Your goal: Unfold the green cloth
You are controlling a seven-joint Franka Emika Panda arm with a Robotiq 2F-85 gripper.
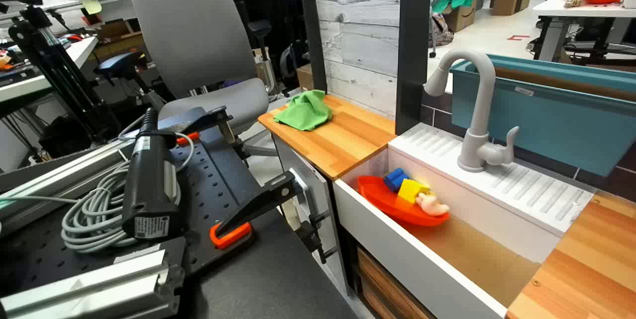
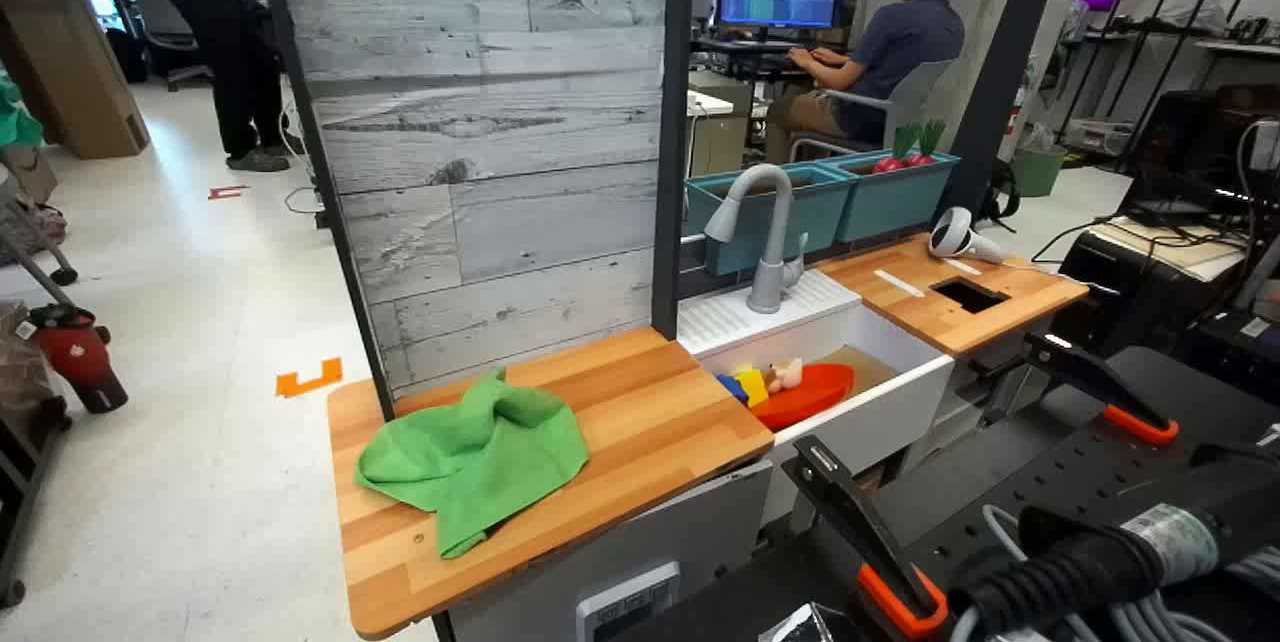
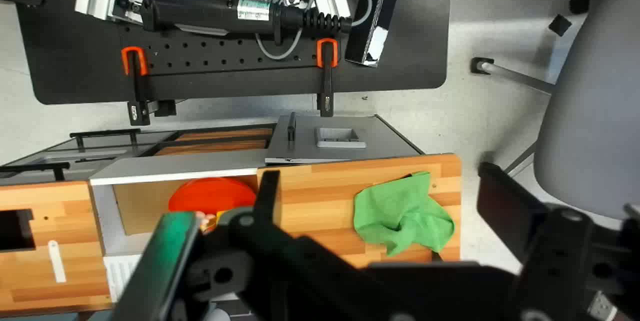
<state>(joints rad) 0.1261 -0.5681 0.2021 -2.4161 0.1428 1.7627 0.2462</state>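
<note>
Gripper [image 3: 372, 181] spread and empty, cloth [image 2: 480, 462] in a crumple

Jaws far apart across the lower part of the wrist view, holding nothing. Neither exterior view shows them, so I go by the wrist alone. I judge the gripper well above the tabletop [image 2: 660, 432].

Cloth on the wooden tabletop beside the sink [image 1: 412, 259], out toward the free end. Back side just beside the panel [image 2: 500, 172]; touching or not, I cannot tell. Middle gathers into a soft peak; one corner runs out fairly flat toward the front edge. Loose rumple, no neat fold. Underside hidden, layers not countable.

Sink holds a red dish [image 1: 387, 204] with toys [image 1: 413, 190]; no part of my job.

Progress: early, by my reading. Nothing grasped, unfolding not yet done. That front corner already lies out. Remaining: come down, pinch a free corner or the peak, draw the gathered part away from the panel, lay it flat, check for tucked layers. Probably more than one pull. Watch point: a long drag could carry it off the tabletop's end.
</note>
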